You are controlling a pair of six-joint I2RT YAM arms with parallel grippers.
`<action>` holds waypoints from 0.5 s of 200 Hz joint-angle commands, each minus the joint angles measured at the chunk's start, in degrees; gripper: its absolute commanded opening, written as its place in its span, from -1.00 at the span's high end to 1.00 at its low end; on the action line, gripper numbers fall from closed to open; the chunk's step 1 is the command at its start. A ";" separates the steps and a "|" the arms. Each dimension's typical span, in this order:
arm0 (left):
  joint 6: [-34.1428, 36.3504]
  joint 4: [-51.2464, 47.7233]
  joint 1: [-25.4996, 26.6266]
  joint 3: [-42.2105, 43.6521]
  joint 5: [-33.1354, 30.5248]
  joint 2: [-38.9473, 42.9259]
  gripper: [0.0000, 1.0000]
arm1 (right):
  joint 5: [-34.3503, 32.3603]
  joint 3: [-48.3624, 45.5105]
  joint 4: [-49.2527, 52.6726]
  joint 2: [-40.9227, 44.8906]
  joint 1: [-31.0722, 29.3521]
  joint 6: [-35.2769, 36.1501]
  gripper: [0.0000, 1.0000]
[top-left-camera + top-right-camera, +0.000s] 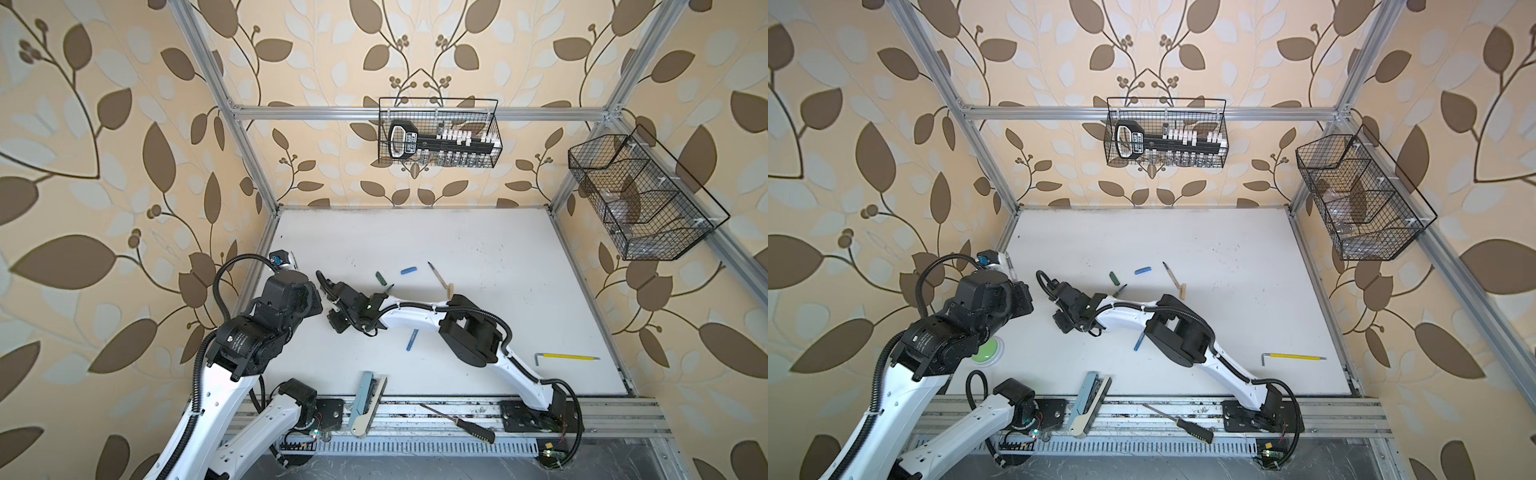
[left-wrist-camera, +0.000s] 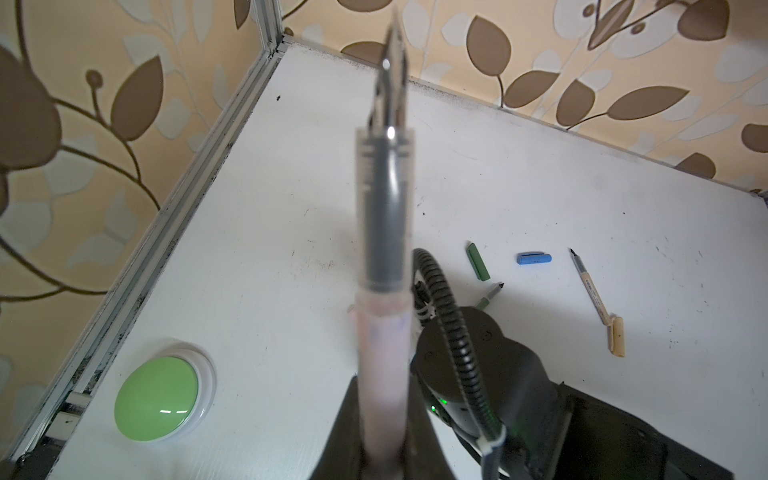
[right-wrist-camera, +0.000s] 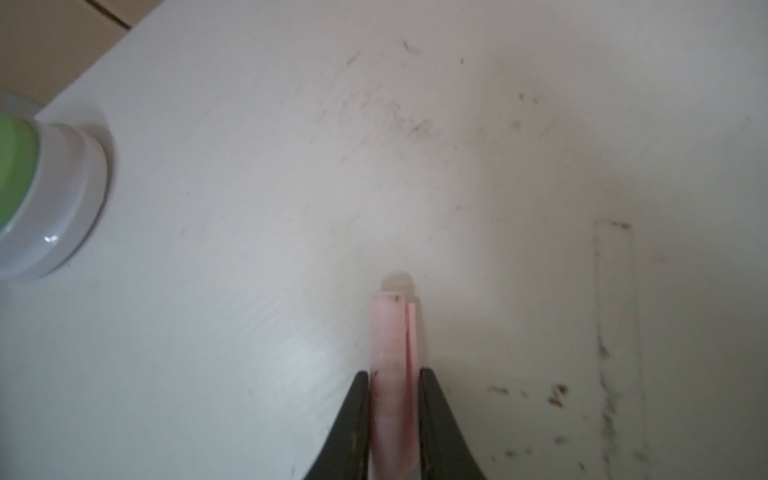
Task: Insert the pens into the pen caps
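My left gripper (image 2: 382, 415) is shut on the pale pink pen (image 2: 382, 332), whose dark tip points away from the wrist camera; in a top view it is raised at the table's left edge (image 1: 291, 261). My right gripper (image 3: 394, 382) is shut on the pale pink cap (image 3: 388, 332), low over the table's left half (image 1: 337, 325). On the table lie a green cap (image 1: 380, 278), a blue cap (image 1: 409, 271), a tan pen (image 1: 438, 276) touching a tan cap (image 1: 449, 290), and a blue pen (image 1: 412, 340). The right arm partly hides the green pen (image 1: 389, 287).
A green push button (image 1: 987, 350) sits near the left edge. A yellow hex key (image 1: 567, 356) lies at the right. On the front rail rest a black-handled screwdriver (image 1: 457, 422) and a pale blue flat tool (image 1: 365, 399). Wire baskets (image 1: 438, 133) hang on the walls.
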State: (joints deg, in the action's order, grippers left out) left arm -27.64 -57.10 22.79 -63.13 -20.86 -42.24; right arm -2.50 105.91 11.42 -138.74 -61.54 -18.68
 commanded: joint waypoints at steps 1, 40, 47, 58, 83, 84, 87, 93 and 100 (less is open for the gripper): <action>1.04 1.36 -0.37 0.89 1.06 -0.21 0.73 | 1.22 -6.39 0.84 4.97 1.09 0.12 0.65; 1.05 3.78 -0.37 3.28 3.64 -0.78 0.73 | 2.68 -20.13 -0.96 15.20 2.30 -1.50 0.62; 1.03 4.45 -0.37 3.87 4.32 -1.12 0.74 | 2.58 -22.55 -0.87 16.85 2.47 -1.90 0.62; 0.96 5.64 -0.37 4.78 5.63 -1.73 0.75 | 2.33 -26.61 -0.95 19.52 2.87 -2.61 0.60; 1.28 9.56 -0.37 6.91 9.91 -3.14 0.77 | 2.61 -37.13 -3.32 25.56 5.31 -5.03 0.57; 1.32 9.69 -0.37 6.99 10.11 -3.21 0.77 | 2.69 -37.55 -3.41 25.90 5.43 -5.09 0.57; 1.42 10.20 -0.37 7.24 10.72 -3.47 0.77 | 2.80 -38.74 -3.84 26.72 5.86 -5.42 0.56; 2.12 11.43 -0.37 7.70 12.39 -3.86 0.78 | 2.92 -40.85 -4.53 28.16 6.76 -6.02 0.54; 2.56 12.63 -0.37 8.21 14.19 -4.61 0.78 | 2.99 -42.90 -5.02 29.62 7.83 -6.43 0.53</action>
State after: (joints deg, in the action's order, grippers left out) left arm -27.05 -50.65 22.79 -56.23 -13.17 -45.30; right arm 0.01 69.45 8.58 -113.69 -56.93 -22.33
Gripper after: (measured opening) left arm 0.129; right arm 0.226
